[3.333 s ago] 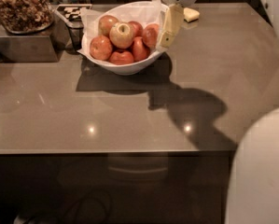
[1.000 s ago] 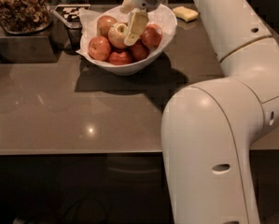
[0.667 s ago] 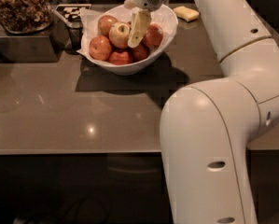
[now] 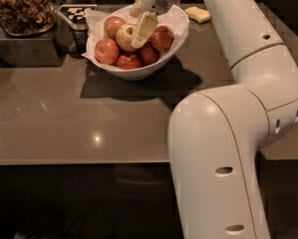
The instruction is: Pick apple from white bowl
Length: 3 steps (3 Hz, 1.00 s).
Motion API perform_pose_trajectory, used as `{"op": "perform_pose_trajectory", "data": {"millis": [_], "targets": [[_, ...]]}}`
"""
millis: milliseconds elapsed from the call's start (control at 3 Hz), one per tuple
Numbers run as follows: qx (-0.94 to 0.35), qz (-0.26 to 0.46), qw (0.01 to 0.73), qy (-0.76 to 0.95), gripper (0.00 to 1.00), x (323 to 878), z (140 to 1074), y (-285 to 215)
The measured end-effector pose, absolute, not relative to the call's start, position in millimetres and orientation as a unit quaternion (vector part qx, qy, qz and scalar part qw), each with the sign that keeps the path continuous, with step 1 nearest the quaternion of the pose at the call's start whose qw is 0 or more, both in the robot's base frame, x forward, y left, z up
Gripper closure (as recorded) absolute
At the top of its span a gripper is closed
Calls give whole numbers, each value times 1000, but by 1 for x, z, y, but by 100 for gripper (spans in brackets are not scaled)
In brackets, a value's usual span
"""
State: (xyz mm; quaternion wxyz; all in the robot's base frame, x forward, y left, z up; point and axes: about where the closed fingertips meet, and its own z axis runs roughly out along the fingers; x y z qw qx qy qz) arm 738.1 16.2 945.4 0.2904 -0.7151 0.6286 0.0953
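Camera view. My gripper (image 4: 139, 34) hangs just over the apples in the white bowl (image 4: 138, 72), at the end of the arm (image 4: 248, 78) that reaches over the table (image 4: 64, 113). The apple (image 4: 124, 35), palest of the heap, lies just left of the gripper but does not touch it yet. Redder apples (image 4: 162, 38) sit to its right and below it. The gripper is part open and holds nothing yet. A pale yellow block (image 4: 198, 15) lies well to its right.

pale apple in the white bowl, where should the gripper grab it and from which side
Probably grip the apple across its round middle, coming down from above. It sits on top of the pile, with redder apples packed around it and the flared wall of the white bowl blocking a side approach. The gripper hangs over it.
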Motion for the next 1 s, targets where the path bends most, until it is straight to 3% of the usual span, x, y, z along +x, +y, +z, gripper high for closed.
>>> {"op": "perform_pose_trajectory", "data": {"millis": [667,1000], "targets": [[-710,125,290,629,29,741,929,23],[-709,144,290,626,36,742,919,30]]}}
